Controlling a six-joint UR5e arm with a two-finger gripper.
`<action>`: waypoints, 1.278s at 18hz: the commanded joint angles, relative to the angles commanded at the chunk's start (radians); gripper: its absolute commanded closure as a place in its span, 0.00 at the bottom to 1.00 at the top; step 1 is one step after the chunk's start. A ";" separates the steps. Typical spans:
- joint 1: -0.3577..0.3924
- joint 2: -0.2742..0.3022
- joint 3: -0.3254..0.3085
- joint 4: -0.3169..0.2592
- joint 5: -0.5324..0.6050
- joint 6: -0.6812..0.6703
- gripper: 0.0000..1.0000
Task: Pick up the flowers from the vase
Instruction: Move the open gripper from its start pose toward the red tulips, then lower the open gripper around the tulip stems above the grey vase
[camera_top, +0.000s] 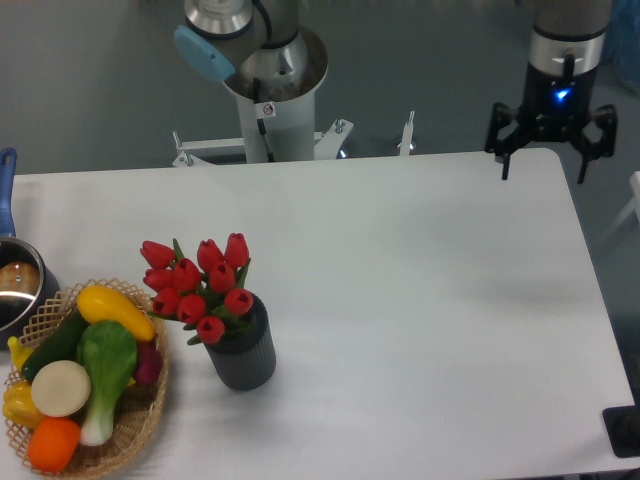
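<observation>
A bunch of red tulip flowers (200, 285) with green leaves stands upright in the vase (243, 354), a short dark grey ribbed cylinder on the left half of the white table (400, 300). Their stems are hidden inside it. My gripper (543, 170) hangs high over the table's far right corner, far from the flowers. Its black fingers (503, 162) are spread wide and point down with nothing between them, so it is open. A blue light glows on its body.
A wicker basket (130, 430) of toy vegetables sits at the front left, just left of the vase. A shiny metal pot (18, 290) with a blue handle stands at the left edge. The arm's base column (272, 100) rises behind the table.
</observation>
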 joint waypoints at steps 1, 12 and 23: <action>-0.014 0.006 -0.017 0.020 -0.026 0.002 0.00; -0.075 0.052 -0.213 0.098 -0.416 0.179 0.00; -0.180 0.061 -0.285 0.113 -0.604 0.210 0.00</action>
